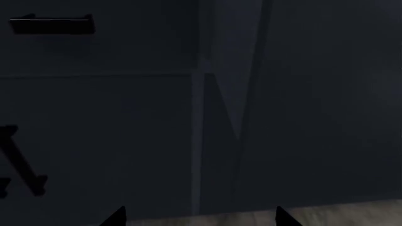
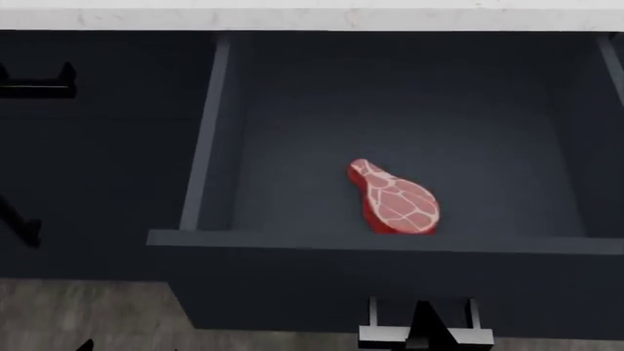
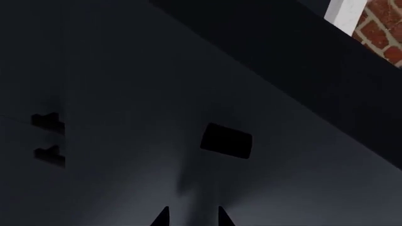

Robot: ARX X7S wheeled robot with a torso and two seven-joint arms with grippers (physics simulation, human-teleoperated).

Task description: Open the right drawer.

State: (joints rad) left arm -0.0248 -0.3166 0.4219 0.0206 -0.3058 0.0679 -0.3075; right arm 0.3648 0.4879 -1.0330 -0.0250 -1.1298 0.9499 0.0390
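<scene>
In the head view the right drawer (image 2: 292, 274) stands pulled out, and I see down into its dark grey box (image 2: 292, 146). Its bar handle (image 2: 390, 338) on two posts shows at the frame's lower edge. A dark tip of my right gripper (image 2: 425, 322) sits just above that handle. In the right wrist view the right gripper (image 3: 193, 217) has its two fingertips apart with nothing between them, facing a dark panel with a black handle end (image 3: 226, 141) ahead. My left gripper (image 1: 199, 217) is wide open and empty, facing dark cabinet fronts.
A red raw steak (image 2: 395, 199) lies in the drawer. The twin left drawer handle (image 2: 39, 88) (image 1: 52, 24) and a cabinet door handle (image 2: 22, 219) (image 1: 22, 162) are to the left. A white countertop (image 2: 312, 18) runs above. Grey floor (image 2: 78, 314) lies below.
</scene>
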